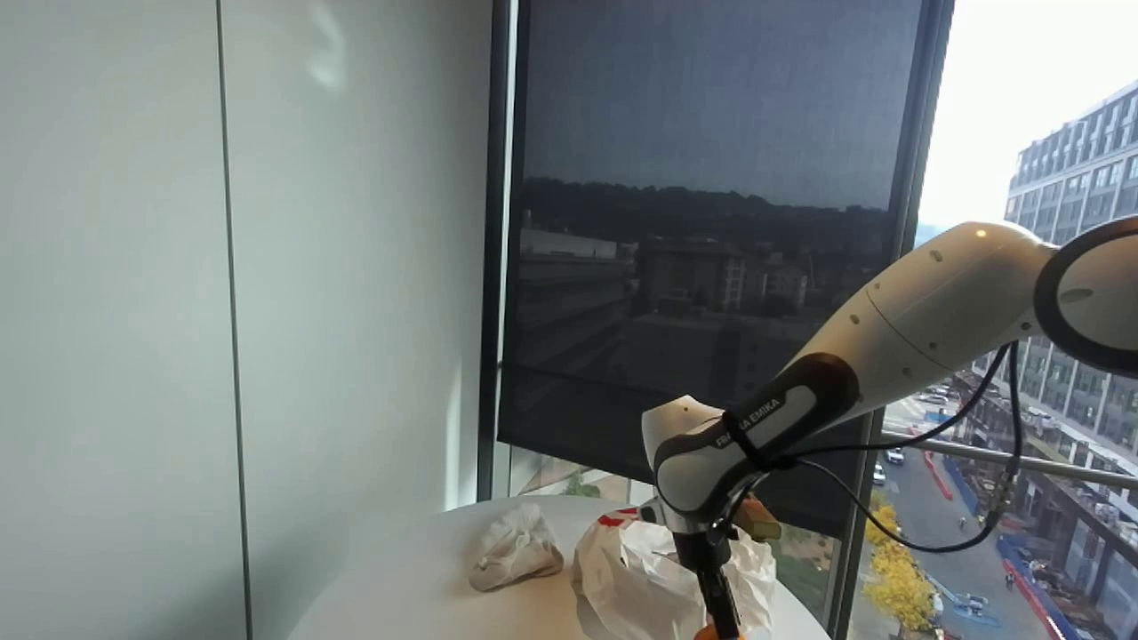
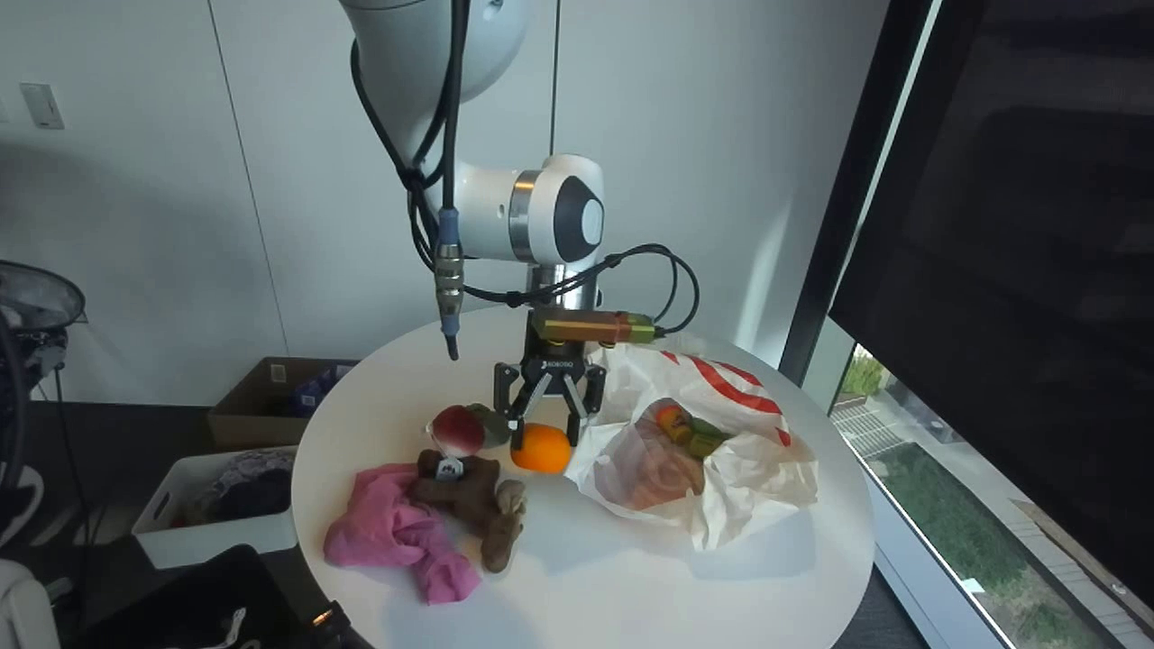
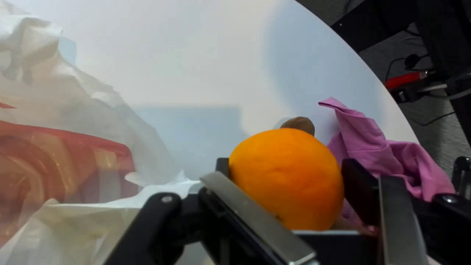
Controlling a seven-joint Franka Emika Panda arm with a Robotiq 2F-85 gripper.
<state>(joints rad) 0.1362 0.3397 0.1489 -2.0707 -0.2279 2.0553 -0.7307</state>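
One round white table (image 2: 613, 586) carries the items; every view cuts its edge. One robot arm (image 2: 487, 212) extends above it, its upper links cut off in both exterior views. Two containers stand on the floor (image 2: 153, 433): one white bin (image 2: 230, 541) and one cardboard box (image 2: 243, 428); their contents are hard to identify. One white bag (image 2: 757, 469) with red markings rests on the table, its mouth open; colored pieces (image 2: 690, 433) show inside, their number indeterminate. One gripper (image 2: 544, 434) with two fingers is clenched on the orange (image 3: 289, 180), one finger against each side. One pink cloth (image 2: 388, 523) lies near the table edge. One crumpled pale item (image 1: 517, 547) lies near the bag in an exterior view; its type cannot be determined. One brown plush item (image 2: 469, 496) touches the cloth; in the wrist view the orange hides most of it. Orange count: one, located between the bag and the brown plush item; contact with the table cannot be confirmed. One red round item (image 2: 457, 431) lies beside the brown plush item. One green item (image 2: 491, 425) is partly hidden behind the red one.
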